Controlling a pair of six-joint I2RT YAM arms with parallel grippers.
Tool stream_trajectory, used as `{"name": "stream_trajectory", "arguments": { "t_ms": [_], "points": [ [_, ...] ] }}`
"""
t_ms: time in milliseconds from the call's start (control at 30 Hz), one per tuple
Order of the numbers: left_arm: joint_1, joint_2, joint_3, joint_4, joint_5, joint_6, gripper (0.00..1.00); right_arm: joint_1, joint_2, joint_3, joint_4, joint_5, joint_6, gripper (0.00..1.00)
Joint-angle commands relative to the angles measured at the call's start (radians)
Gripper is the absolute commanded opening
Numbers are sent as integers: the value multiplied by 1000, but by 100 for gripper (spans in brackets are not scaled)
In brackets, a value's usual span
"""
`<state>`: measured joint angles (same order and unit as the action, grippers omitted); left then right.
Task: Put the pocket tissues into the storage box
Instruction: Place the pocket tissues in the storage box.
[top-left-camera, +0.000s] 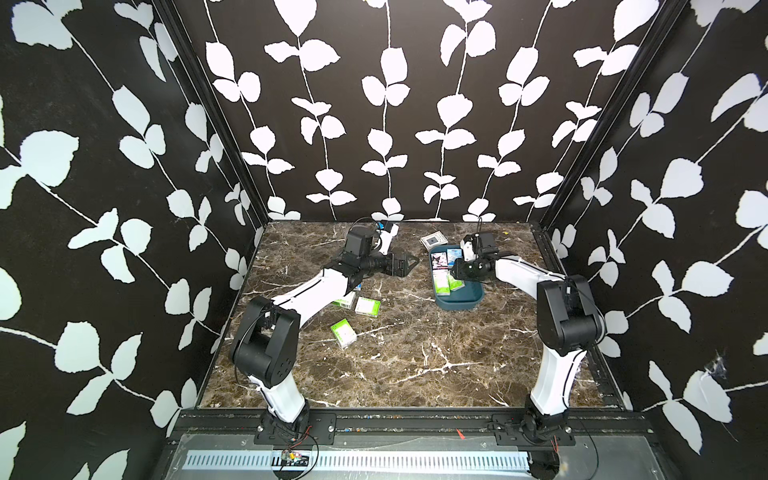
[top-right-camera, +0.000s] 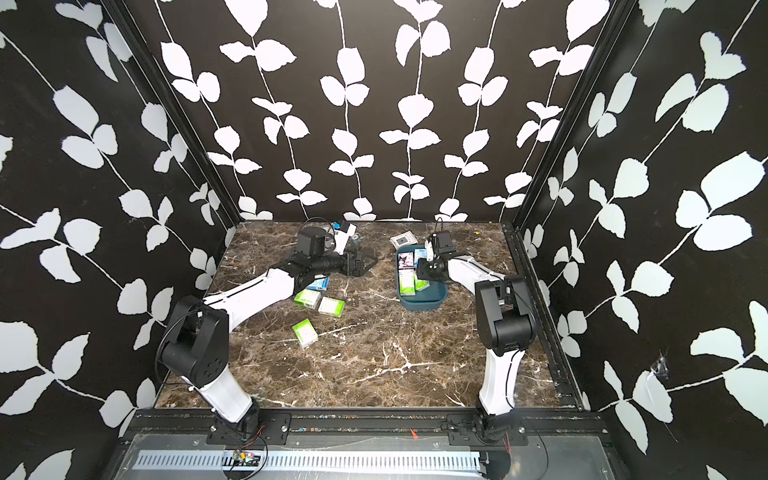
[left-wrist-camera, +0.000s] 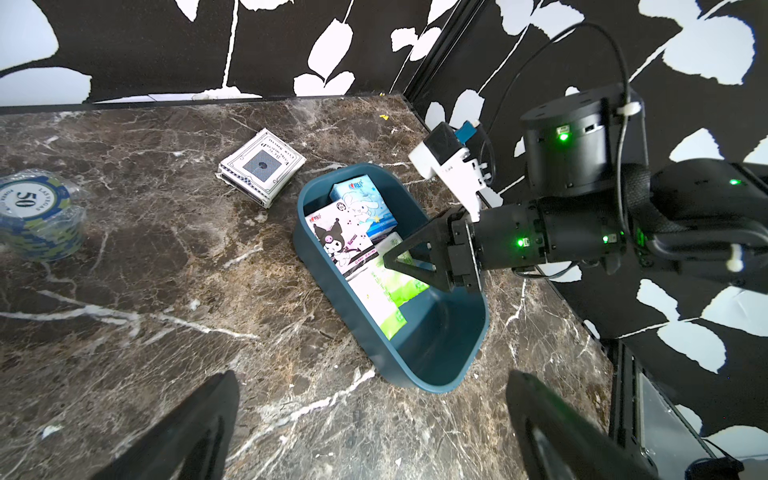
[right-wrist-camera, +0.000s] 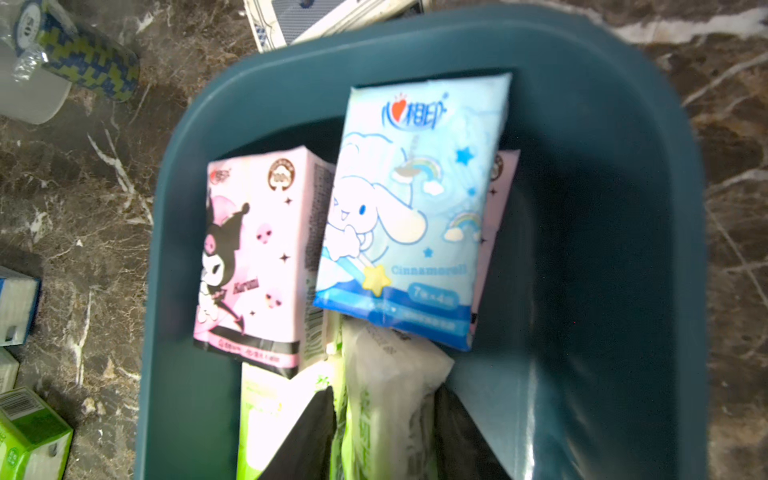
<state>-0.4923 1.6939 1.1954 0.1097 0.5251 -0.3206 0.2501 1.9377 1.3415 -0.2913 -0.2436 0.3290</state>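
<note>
The teal storage box (top-left-camera: 457, 306) (left-wrist-camera: 415, 374) sits at the back right of the marble table. In it lie a pink cartoon pack (right-wrist-camera: 253, 257), a blue cartoon pack (right-wrist-camera: 411, 208) and a green pack (right-wrist-camera: 270, 415). My right gripper (top-left-camera: 453, 271) (right-wrist-camera: 384, 436) reaches into the box, its fingers opening on both sides of a green pocket tissue pack (right-wrist-camera: 386, 386) standing on edge. My left gripper (top-left-camera: 409, 264) (left-wrist-camera: 374, 432) hovers wide open and empty just left of the box. Green packs (top-left-camera: 343, 332) (top-left-camera: 367, 306) (top-right-camera: 307, 298) and a blue one (top-right-camera: 319, 283) lie on the table by the left arm.
A white card deck with a grey square (top-left-camera: 433, 240) (left-wrist-camera: 262, 166) lies just behind the box. A wrapped stack of poker chips (left-wrist-camera: 37, 216) (right-wrist-camera: 75, 58) stands farther left at the back. Patterned walls close in the table on three sides.
</note>
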Motion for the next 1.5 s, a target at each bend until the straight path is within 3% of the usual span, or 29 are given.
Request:
{"name": "stream_trajectory", "arguments": {
  "t_ms": [0,333,467,1100,1467],
  "points": [
    [-3,-32,31,-11,-9,18,99,8,-10,35,-19,4,1,43],
    [-3,-33,40,-30,-14,35,99,8,-46,18,-41,55,-14,44],
    [-3,-31,42,-30,-15,35,99,8,-56,10,-50,77,-23,39],
    [-3,-23,54,-29,-10,37,99,8,-3,48,-117,99,-30,36],
    [-1,-26,56,-38,-10,48,99,8,63,75,-110,77,-27,24]
  ]
}}
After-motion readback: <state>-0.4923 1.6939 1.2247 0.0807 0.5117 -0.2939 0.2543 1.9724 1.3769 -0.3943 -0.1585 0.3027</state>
